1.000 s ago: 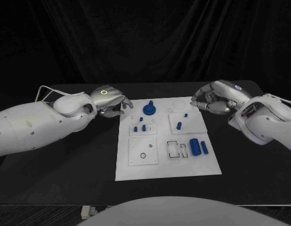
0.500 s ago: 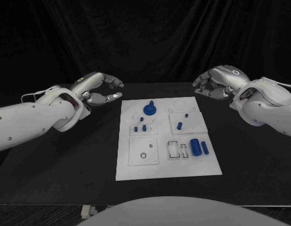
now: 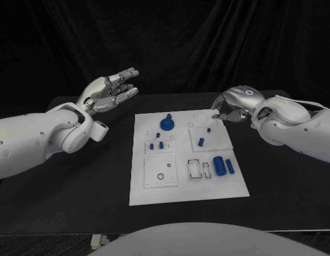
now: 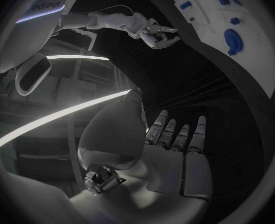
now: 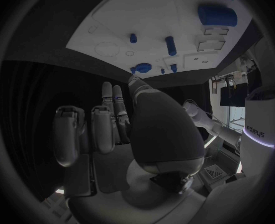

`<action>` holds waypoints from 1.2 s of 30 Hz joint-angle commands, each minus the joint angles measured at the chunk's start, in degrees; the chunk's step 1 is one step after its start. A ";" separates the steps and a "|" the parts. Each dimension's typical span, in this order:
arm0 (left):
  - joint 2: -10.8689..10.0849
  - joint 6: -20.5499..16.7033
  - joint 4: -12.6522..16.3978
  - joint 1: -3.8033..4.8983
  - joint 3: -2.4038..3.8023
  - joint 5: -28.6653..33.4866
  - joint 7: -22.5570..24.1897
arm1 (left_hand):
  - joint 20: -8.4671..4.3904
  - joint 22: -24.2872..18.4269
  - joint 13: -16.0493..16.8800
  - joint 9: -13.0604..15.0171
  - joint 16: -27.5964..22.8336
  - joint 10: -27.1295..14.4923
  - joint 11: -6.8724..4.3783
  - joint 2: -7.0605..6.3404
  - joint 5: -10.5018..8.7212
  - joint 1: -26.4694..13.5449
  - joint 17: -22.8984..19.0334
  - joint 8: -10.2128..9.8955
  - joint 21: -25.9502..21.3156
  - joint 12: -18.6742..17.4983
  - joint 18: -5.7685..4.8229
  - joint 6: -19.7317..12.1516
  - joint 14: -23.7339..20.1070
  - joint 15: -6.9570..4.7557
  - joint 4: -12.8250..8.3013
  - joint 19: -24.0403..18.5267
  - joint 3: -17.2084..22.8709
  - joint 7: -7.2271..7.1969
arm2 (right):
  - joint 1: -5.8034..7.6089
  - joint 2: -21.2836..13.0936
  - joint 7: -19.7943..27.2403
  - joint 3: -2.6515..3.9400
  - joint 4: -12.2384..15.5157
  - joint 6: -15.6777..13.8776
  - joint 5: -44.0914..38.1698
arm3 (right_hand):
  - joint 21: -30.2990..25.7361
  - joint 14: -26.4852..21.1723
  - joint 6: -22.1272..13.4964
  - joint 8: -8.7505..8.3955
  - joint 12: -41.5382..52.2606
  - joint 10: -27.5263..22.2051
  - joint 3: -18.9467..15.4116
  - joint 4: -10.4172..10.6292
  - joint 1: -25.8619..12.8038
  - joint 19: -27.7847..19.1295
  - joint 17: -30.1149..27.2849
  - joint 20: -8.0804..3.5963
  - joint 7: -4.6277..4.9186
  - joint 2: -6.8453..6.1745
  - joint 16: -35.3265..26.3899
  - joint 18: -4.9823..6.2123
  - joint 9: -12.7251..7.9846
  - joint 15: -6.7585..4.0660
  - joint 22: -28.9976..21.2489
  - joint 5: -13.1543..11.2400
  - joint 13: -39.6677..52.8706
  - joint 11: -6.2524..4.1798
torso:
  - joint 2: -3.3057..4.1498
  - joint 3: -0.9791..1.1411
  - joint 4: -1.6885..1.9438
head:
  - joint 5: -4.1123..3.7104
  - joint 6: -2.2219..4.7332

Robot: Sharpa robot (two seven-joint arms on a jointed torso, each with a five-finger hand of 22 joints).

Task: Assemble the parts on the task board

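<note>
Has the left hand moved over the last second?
Yes. The left hand has lifted from beside the task board's far left corner, rising up and away from it, its fingers spread and holding nothing.

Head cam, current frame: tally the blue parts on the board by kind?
Large round blue piece: 1
Blue cylinders lying flat: 2
Small blue pegs: 5
Total: 8 blue parts on the task board

**Right robot hand empty beside the board**

The right robot hand point(image 5: 122, 134) held nothing, its fingers point(image 5: 106, 104) stretched toward the white task board point(image 5: 112, 20). Blue parts point(image 5: 217, 15) sat on the board, apart from the fingers.
</note>
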 commanded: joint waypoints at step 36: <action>0.18 11.99 1.27 -3.32 0.05 5.49 5.43 | -0.01 -5.05 -0.09 -0.11 0.88 -2.82 0.83 4.57 3.71 8.77 0.16 -0.30 -0.07 4.09 -0.67 -0.82 0.14 1.75 -0.28 0.43 -5.81 0.90 | -4.75 3.66 3.95 0.05 -4.41 4.16 0.63 | -0.97 2.42 -2.19 -2.71 -1.12 -0.03 2.46 -2.48 3.91 3.17 -1.60 0.43 0.17 -0.55 0.26 -0.13 1.04 0.34 12.82 18.80 -6.44 0.50 | -0.07 0.05 -0.06 | -2.16 0.00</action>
